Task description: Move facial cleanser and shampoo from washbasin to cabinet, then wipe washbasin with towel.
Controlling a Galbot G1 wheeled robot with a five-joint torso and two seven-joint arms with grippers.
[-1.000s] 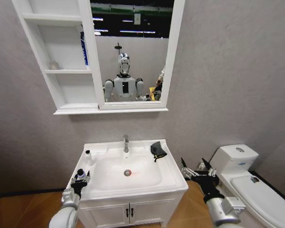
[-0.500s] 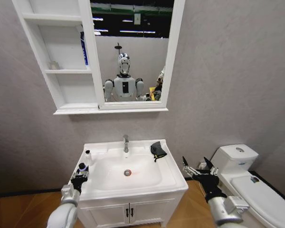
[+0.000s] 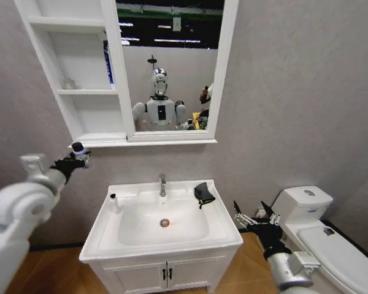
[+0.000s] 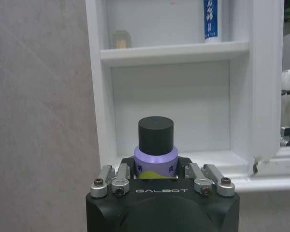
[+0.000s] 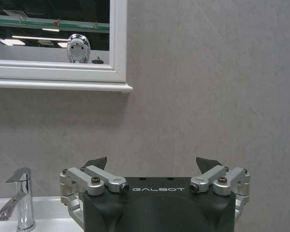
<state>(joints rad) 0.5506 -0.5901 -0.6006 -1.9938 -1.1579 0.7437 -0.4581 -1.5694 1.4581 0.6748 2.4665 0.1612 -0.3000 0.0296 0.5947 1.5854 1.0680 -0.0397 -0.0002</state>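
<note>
Closed around a little bottle is how my left gripper sits, at the left middle of the head view, just under the bottom edge of the cabinet. In the left wrist view the bottle has a dark round cap and a purple band with some yellow below. My black gripper body hides the rest of it, and I cannot read the writing on it. Past the cap I see the lowest open shelf of the cabinet, right in front.

On the middle shelf stands a blue and white tube, at the top center-left of the head view. It is cut off by the top edge in the left wrist view. A small pale thing sits on that shelf too, and I cannot tell what it is.

Lower down, in the bottom middle of the head view, is the washbasin with its tap. A small white bottle stands on its back left corner. The dark towel lies bunched on the back right corner.

My right gripper is at the lower right, between the washbasin and the toilet. Its jaws are spread wide with nothing in them. In the right wrist view they point at the gray wall.
</note>
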